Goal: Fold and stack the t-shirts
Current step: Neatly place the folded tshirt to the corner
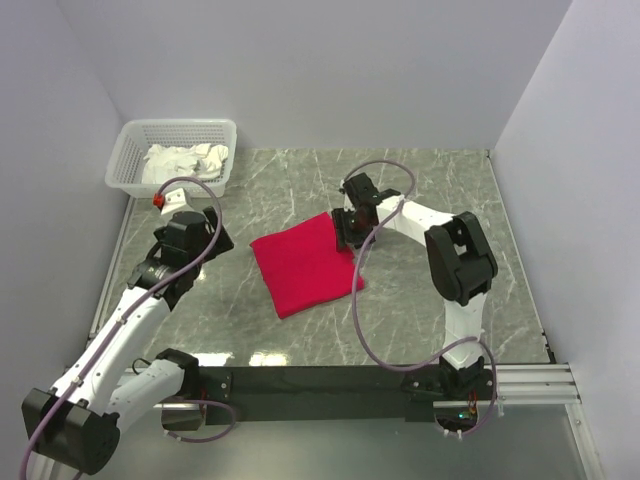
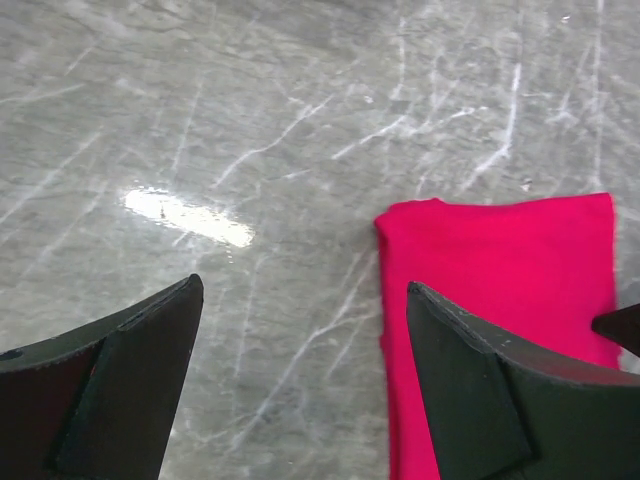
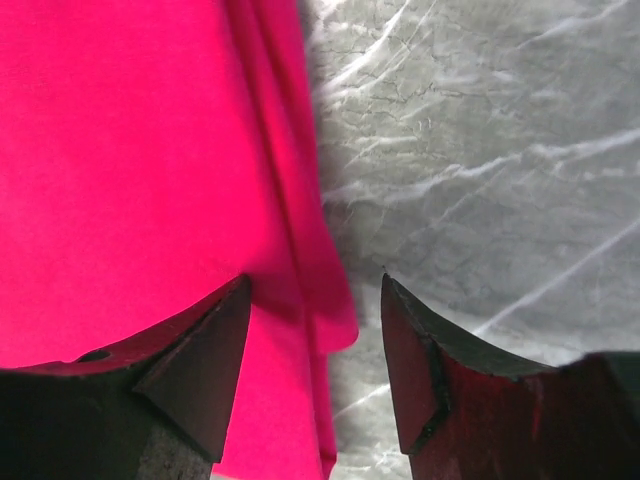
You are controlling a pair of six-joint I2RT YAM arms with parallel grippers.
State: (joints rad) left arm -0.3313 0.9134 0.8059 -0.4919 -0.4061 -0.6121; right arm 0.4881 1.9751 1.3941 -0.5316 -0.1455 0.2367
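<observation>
Your left gripper (image 2: 300, 390) is hanging with its jaws spread wide and nothing between them. Its dark, matte, wedge-shaped fingers (image 2: 120, 380) are framing bare tabletop. Your right gripper (image 3: 315, 370) is likewise standing open and gripping nothing. Its blunt black wedges are picking up a reddish cast from the cloth below.

The t-shirt (image 1: 305, 265) is lying folded into a rough, slightly skewed square near the middle of the table (image 1: 440, 200), between the two arms. It is showing as soft, thin, bright red fabric, smooth on top. Along the side under the right gripper, loose layered edges are curling and overlapping. That edge is running under the gap between the right jaws, with one finger over cloth and the other over stone. In the left wrist view a rounded folded corner is sitting just beyond the left gripper's right finger.

The tabletop is looking like glossy grey-green marble with pale veins, and it is catching a bright glare. From above, the right wrist is covering the shirt's far right corner. At the far left corner a white plastic lattice basket (image 1: 130, 150) is holding crumpled white cloth (image 1: 185, 160), well apart from the shirt.
</observation>
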